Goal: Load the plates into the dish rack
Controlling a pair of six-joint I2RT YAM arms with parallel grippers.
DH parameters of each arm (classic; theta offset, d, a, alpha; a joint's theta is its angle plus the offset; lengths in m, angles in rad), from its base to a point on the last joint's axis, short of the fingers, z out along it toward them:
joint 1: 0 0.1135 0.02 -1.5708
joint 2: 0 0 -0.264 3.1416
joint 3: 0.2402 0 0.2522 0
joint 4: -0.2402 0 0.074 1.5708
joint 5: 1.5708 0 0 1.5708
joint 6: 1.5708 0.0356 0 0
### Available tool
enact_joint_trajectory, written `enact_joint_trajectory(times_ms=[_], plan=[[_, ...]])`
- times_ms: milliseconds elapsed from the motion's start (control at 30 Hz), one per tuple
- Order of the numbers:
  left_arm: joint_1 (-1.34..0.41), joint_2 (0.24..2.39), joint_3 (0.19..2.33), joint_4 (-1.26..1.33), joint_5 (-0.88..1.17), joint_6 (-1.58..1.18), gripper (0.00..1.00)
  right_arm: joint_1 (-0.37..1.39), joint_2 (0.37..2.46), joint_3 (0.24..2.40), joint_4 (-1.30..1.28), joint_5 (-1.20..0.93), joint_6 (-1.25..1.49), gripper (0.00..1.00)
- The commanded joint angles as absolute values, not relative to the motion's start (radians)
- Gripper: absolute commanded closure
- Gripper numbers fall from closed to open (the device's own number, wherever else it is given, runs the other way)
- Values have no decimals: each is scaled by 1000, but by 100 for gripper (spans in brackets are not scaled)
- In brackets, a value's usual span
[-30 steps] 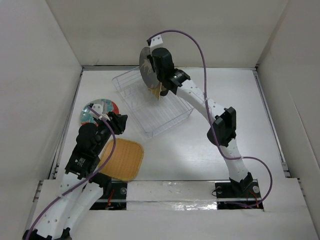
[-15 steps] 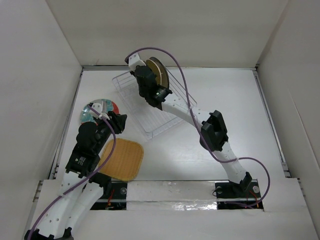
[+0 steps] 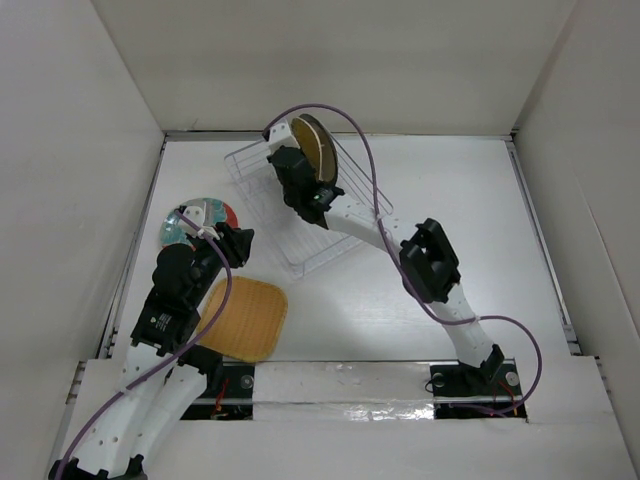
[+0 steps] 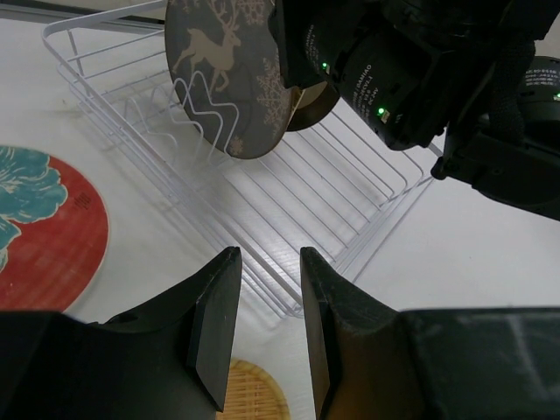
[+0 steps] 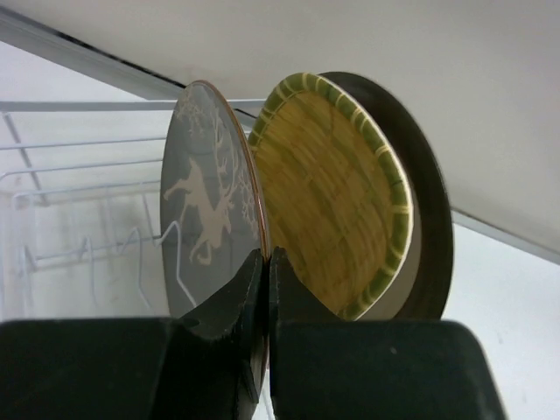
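Observation:
My right gripper (image 5: 267,262) is shut on the lower edge of the dark deer plate (image 5: 206,210) and holds it upright over the far end of the dish rack (image 3: 318,242), among its slot dividers. Right behind it stand the yellow woven round plate (image 5: 337,201) and the dark-rimmed plate (image 5: 433,227). The left wrist view shows the deer plate (image 4: 223,74) over the rack wires (image 4: 350,184). My left gripper (image 3: 236,246) is open and empty, between the red-teal plate (image 3: 200,220) and the yellow woven square plate (image 3: 245,320), both flat on the table.
White walls enclose the table on the left, far and right sides. The rack sits diagonally near the far wall. My right arm (image 3: 430,260) stretches across the middle of the table towards the rack.
My right gripper has carried the deer plate left and down over the rack's far end. The left arm has not moved.

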State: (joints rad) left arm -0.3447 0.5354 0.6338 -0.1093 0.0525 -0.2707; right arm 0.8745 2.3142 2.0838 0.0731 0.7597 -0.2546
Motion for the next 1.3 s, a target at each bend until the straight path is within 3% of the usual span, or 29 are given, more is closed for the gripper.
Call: enact_joint_trajectory(times_ms=[0, 33, 133, 167, 267, 367, 433, 467, 533, 567, 767, 833, 867, 933, 967, 1267], plan=[[-341, 534, 634, -69, 68, -267, 70, 855, 2215, 2043, 103, 709, -74, 90], [-341, 535, 632, -69, 66, -268, 70, 854, 2201, 2033, 98, 690, -39, 85], [-341, 537, 634, -71, 60, -267, 70, 844, 2143, 2017, 48, 626, 49, 55], [-341, 535, 635, -72, 57, -267, 70, 844, 2126, 2017, 13, 606, 66, 39], [-341, 529, 635, -75, 49, -267, 70, 834, 2016, 1944, 3, 537, 129, 23], [-341, 515, 635, -75, 40, -268, 70, 844, 1854, 1751, 17, 442, 218, 21], [-341, 508, 635, -75, 40, -268, 71, 871, 1707, 1537, 53, 417, 300, 27], [-341, 505, 635, -75, 40, -268, 86, 886, 1656, 1461, 99, 411, 326, 54], [-341, 502, 635, -77, 38, -270, 99, 920, 1529, 1320, 127, 381, 433, 86], [-341, 497, 635, -78, 38, -270, 100, 957, 1493, 1193, 155, 359, 464, 100], [-341, 469, 635, -80, 44, -276, 100, 1100, 1388, 905, 231, 196, 692, 97], [-341, 465, 637, -80, 43, -279, 94, 1150, 1408, 833, 274, 172, 756, 78], [-341, 462, 638, -83, 43, -278, 90, 1160, 1422, 815, 322, 158, 778, 61], [-341, 454, 635, -83, 46, -278, 88, 1173, 1471, 770, 372, 137, 852, 49], [-341, 445, 635, -81, 46, -279, 87, 1186, 1508, 755, 435, 130, 874, 39], [-341, 414, 635, -86, 48, -282, 85, 1186, 1794, 739, 678, 31, 1132, 35]])
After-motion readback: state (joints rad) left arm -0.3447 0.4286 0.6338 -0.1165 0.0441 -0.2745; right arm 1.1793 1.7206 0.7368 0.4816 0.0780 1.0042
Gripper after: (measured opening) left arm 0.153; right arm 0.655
